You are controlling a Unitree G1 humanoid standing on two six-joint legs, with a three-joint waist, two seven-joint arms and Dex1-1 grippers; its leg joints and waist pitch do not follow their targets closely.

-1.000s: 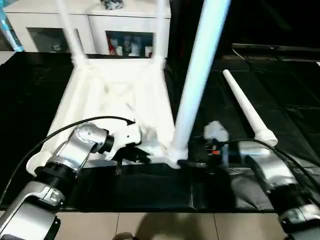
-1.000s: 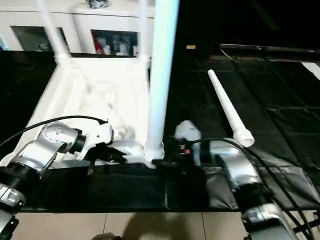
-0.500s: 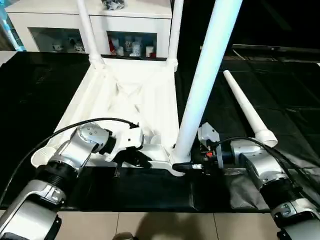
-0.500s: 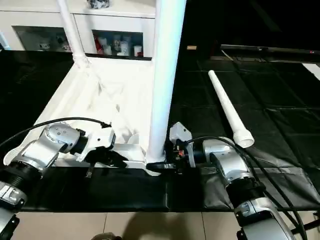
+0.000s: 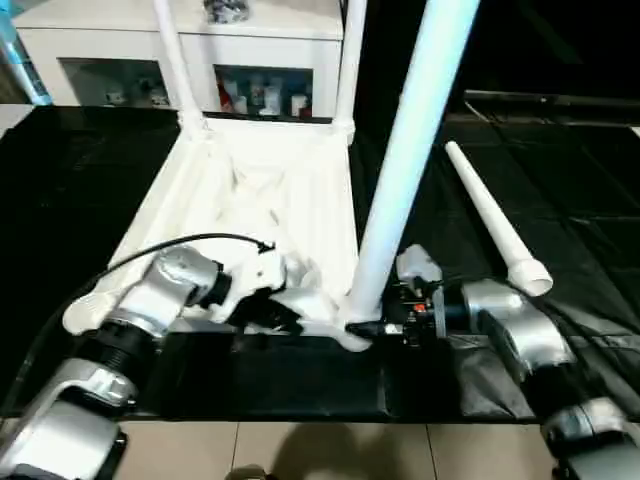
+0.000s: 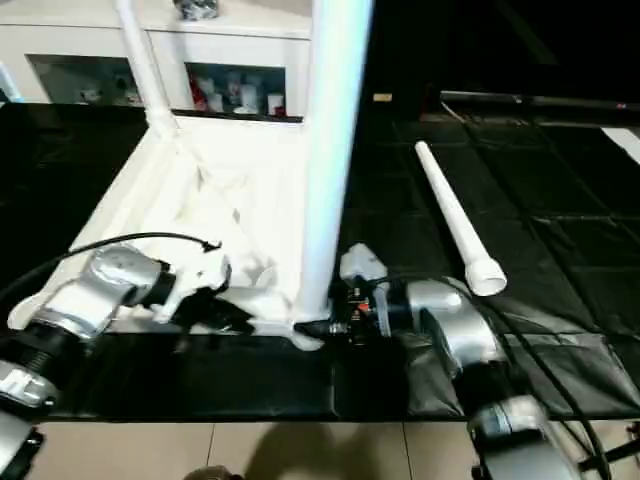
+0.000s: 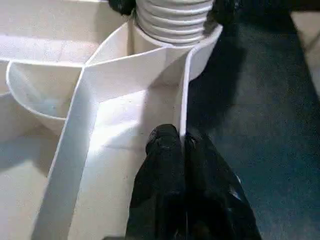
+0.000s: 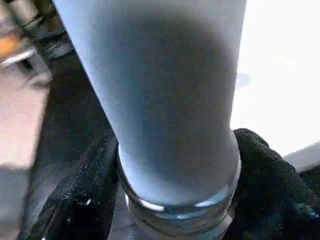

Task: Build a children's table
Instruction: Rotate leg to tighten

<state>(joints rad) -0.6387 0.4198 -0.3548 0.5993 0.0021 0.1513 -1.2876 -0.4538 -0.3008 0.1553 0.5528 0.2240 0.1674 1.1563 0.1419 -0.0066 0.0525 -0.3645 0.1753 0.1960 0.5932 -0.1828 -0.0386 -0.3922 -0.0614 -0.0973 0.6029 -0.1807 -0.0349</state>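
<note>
Partly cut off above, the near leg (image 5: 400,170) stands in the upturned ribbed table top's (image 5: 255,200) corner socket; the right gripper (image 8: 175,170) pinches its base, the left gripper (image 7: 180,145) clamps a thin rim wall. A loose tapered leg (image 5: 495,225) lies on dark matting.

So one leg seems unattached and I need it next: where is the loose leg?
The loose leg lies on the black mat at the robot's right, beyond the right tool and apart from the table top.

Near leg (image 5: 405,165) cut off by top edge. Two far legs (image 5: 172,65) cut off too. Small things in cabinet (image 5: 262,98) blurry, maybe cups. Left arm (image 5: 165,295) hides table rim.
</note>
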